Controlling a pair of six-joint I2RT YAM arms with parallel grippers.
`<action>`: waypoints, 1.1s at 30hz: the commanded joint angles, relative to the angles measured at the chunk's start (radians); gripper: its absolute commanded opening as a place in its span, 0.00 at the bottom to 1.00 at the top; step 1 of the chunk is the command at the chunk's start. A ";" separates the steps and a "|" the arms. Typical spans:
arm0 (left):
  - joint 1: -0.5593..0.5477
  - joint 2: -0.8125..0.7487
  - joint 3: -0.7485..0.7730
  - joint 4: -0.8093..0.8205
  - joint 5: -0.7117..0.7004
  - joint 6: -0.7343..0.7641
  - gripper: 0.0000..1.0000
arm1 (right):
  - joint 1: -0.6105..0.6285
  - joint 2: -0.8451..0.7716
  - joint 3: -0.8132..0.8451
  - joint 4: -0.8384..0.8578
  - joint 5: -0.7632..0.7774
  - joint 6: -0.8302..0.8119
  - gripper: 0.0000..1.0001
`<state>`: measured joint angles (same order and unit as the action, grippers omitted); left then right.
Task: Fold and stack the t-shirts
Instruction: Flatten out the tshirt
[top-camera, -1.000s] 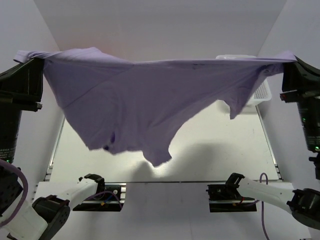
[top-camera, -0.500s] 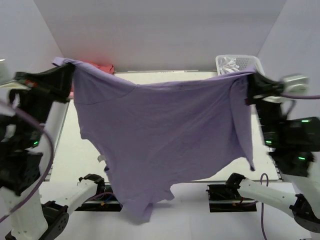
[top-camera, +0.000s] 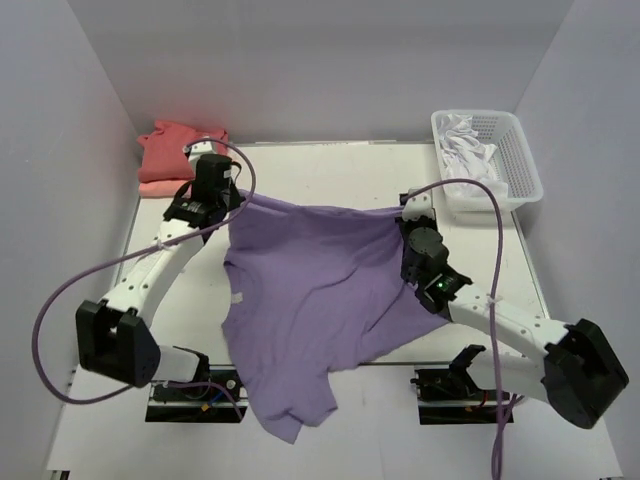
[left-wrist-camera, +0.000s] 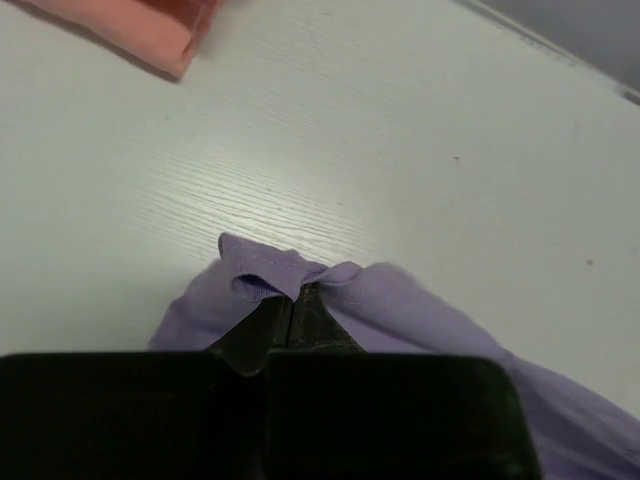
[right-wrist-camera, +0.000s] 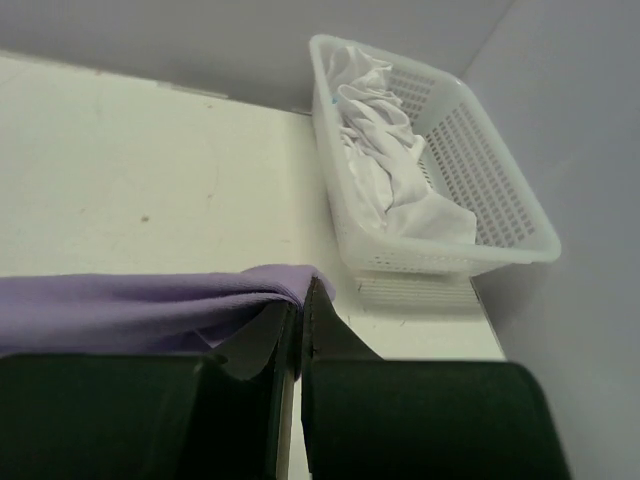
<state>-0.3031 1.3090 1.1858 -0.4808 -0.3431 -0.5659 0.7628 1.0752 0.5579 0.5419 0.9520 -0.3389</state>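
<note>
Lavender t-shirt (top-camera: 320, 290): spread over the middle of the table (top-camera: 330, 165). Its far edge is drawn in a nearly straight line between the two grippers, and its lower part is draped past the table's near edge.

Left gripper (left-wrist-camera: 298, 300): jaws are pressed together on a bunched fold at the shirt's far-left corner. Cloth is seen spilling out on both sides of the fingertips.

Right gripper (right-wrist-camera: 302, 300): jaws are clamped on the shirt's far-right corner, with the cloth trailing toward the table's middle.

Left arm: stretched low from the near-left corner toward the far-left corner. It ends just beside the coral-red t-shirt (top-camera: 182, 138), which is stacked on the salmon-pink t-shirt (top-camera: 152, 187).

Right arm: extended diagonally from the near-right corner, with the wrist near the white basket (top-camera: 525, 170). White cloth (top-camera: 465, 140) is held in the basket.
</note>
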 joint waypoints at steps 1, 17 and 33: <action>0.004 0.018 0.044 0.114 -0.131 0.021 0.00 | -0.065 0.081 0.054 0.198 0.025 0.100 0.00; 0.065 0.610 0.469 0.128 -0.148 0.074 0.00 | -0.302 0.725 0.604 -0.020 -0.156 0.098 0.02; 0.104 0.808 0.898 -0.024 0.067 0.124 0.99 | -0.352 0.921 1.070 -0.537 -0.329 0.202 0.90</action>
<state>-0.1967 2.2486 2.1063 -0.5041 -0.3481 -0.4633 0.4133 2.1025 1.6352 0.1089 0.7044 -0.1974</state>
